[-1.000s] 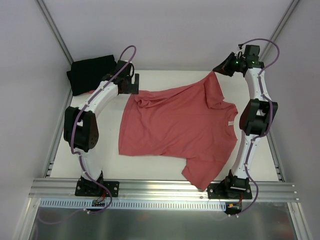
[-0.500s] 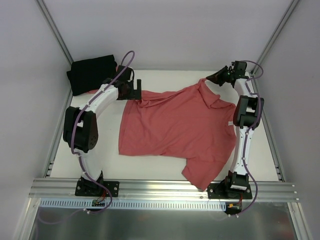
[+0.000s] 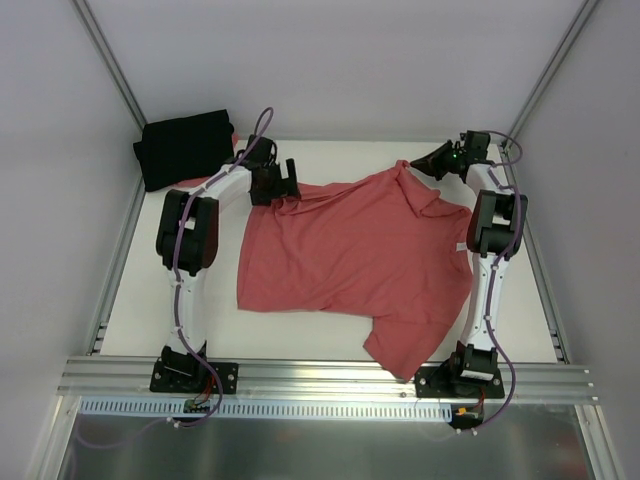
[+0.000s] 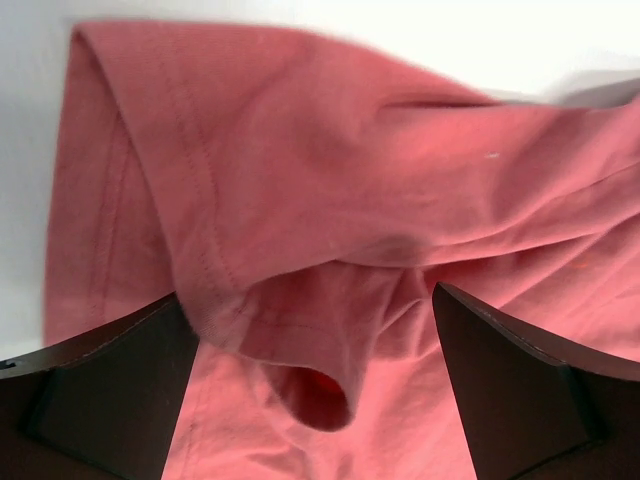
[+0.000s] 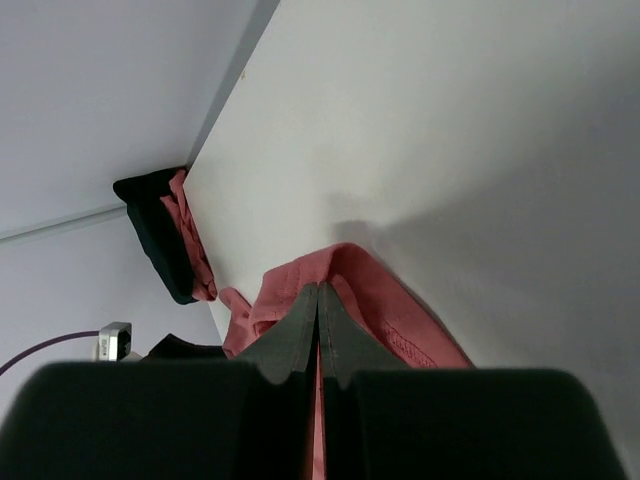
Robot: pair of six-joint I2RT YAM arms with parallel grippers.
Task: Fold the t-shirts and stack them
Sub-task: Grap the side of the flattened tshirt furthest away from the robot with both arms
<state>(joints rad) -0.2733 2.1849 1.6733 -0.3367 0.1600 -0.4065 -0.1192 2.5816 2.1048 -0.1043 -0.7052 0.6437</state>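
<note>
A coral-red t-shirt (image 3: 350, 250) lies spread across the white table, its white neck label (image 3: 462, 247) on the right. A black t-shirt (image 3: 185, 148) sits folded at the back left corner, also seen in the right wrist view (image 5: 150, 225). My left gripper (image 3: 283, 183) is open at the red shirt's far left corner. In the left wrist view a bunched hem (image 4: 300, 330) lies between its fingers (image 4: 110, 400). My right gripper (image 3: 428, 160) is shut on the shirt's far right corner, a thin fold of red fabric (image 5: 370, 290) pinched between its tips (image 5: 318, 300).
A strip of red cloth (image 5: 190, 235) shows under the black shirt. White walls close in the back and both sides. An aluminium rail (image 3: 320, 375) with both arm bases runs along the near edge. Bare table (image 3: 140, 300) lies left of the red shirt.
The left arm folded in and its open gripper moved right onto the shirt's far left corner. The right gripper came down and left with the shirt corner held.
</note>
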